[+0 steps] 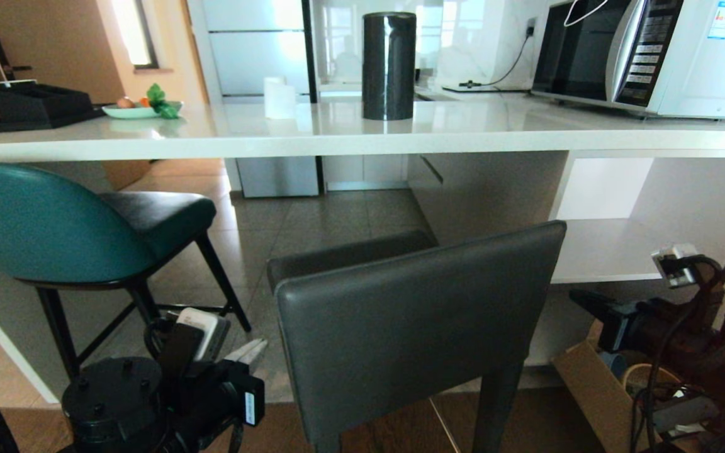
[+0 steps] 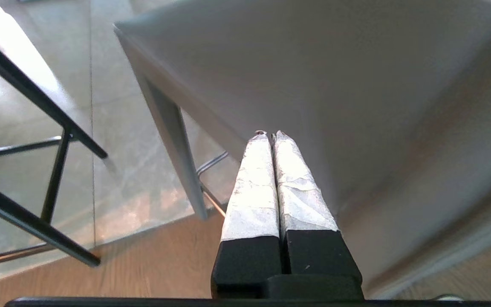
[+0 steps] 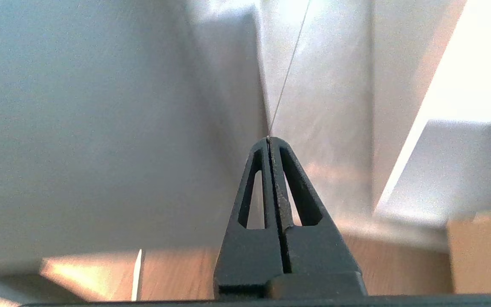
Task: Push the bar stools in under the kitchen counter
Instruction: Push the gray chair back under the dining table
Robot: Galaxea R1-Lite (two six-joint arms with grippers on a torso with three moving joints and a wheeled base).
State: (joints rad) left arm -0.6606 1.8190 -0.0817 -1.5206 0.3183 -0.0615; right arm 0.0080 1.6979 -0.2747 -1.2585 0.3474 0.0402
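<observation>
Spanning the head view: long glossy white stone counter (image 1: 337, 135) with thick edge, open white shelves (image 1: 608, 251) beneath at the right. Carrying a white microwave (image 1: 652, 53), a black glossy cylinder (image 1: 389, 66), a pale green plate of produce (image 1: 139, 111).

Standing centre, nearest the camera: dark grey stool (image 1: 419, 327) with rectangular, matte leather-like back and thick grey legs; seat front just reaching the counter edge line, back well out from it. Judged not yet pushed in.

Standing at the left: teal stool (image 1: 54, 220) with rounded, smooth back, dark seat, thin black legs; seat partly under the counter, back clear of it. Judged also needing a push.

Sitting low at the left: left gripper (image 2: 271, 136), tape-wrapped fingers (image 2: 254, 187) pressed fully together, holding nothing, tips close to the grey stool's underside or side near one leg; contact not confirmable. Right gripper (image 3: 269, 140), black slotted fingers closed tight and empty, pointing at a plain grey-white surface; which surface, not determinable.

Recommended for the step in hand: pressing closed fingertips flat against the grey back's firm panel, low and on both sides evenly, driving straight toward the counter. Risks judged: pushing high tipping the tall stool; uneven pressure swinging it toward the shelves; legs catching at the join between wood flooring and tile.
</observation>
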